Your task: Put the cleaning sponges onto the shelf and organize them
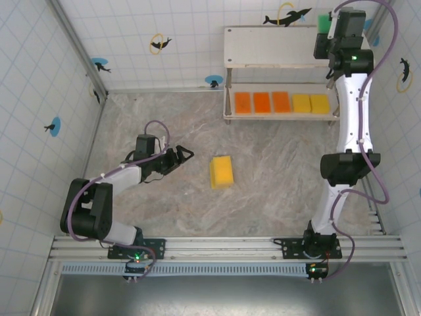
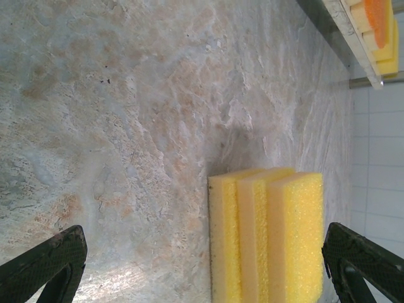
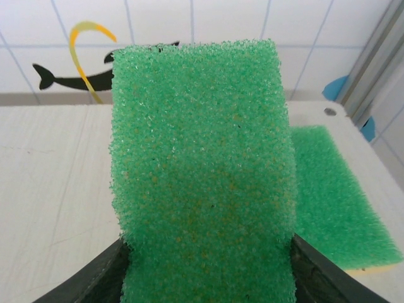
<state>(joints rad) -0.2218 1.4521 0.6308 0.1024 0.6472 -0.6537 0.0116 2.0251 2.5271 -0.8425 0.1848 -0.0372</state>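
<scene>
My right gripper (image 3: 208,281) is over the right end of the shelf's top board (image 1: 273,46) and is part open, holding a green-faced sponge (image 3: 202,164), whose sides touch both fingers. A second green-faced sponge (image 3: 334,202) lies flat on that board just to the right. On the lower board (image 1: 230,113) three orange sponges (image 1: 262,103) and two yellow ones (image 1: 310,103) sit in a row. A small stack of yellow sponges (image 1: 222,172) rests on the table's middle. My left gripper (image 1: 184,155) is open, low over the table to the left of the stack (image 2: 268,240), which lies ahead between its spread fingers.
The marble-look table (image 1: 164,125) is walled by white tiled panels with dolphin stickers at the back and sides. A metal rail (image 1: 223,247) runs along the near edge under both arm bases. The shelf stands against the back wall at the right.
</scene>
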